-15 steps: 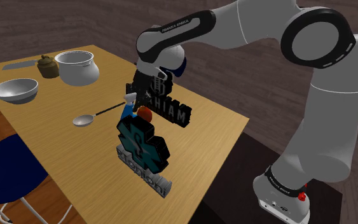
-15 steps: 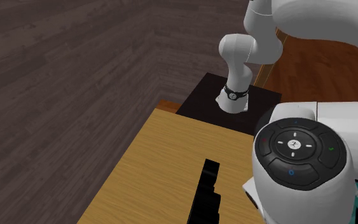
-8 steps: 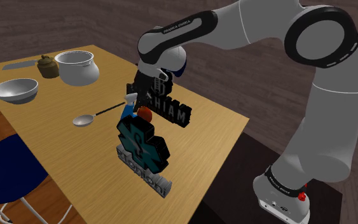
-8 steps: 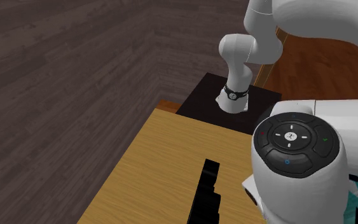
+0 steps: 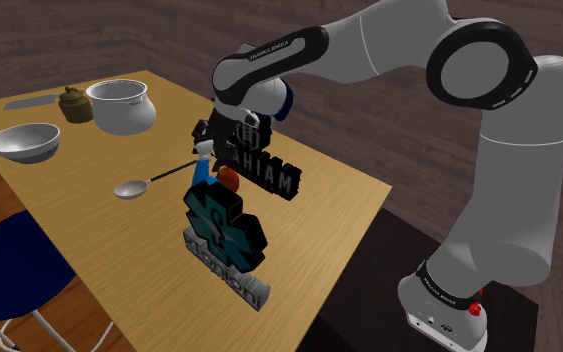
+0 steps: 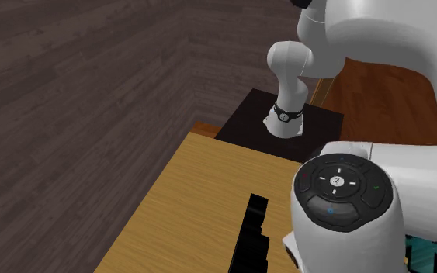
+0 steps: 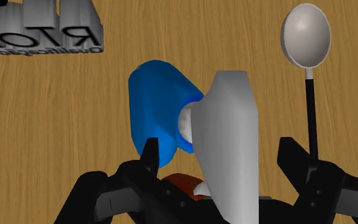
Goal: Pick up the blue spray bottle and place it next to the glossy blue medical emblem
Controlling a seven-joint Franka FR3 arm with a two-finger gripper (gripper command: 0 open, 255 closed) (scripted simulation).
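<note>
One spray bottle (image 7: 155,114), one spoon (image 5: 132,188), one bowl (image 5: 23,141), one pot (image 5: 121,105).

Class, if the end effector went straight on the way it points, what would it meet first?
Most likely the spray bottle: its grey head and blue body lie between the open fingers of the end effector, ahead of the table.

Even flat light, faint shadows, sharp
</note>
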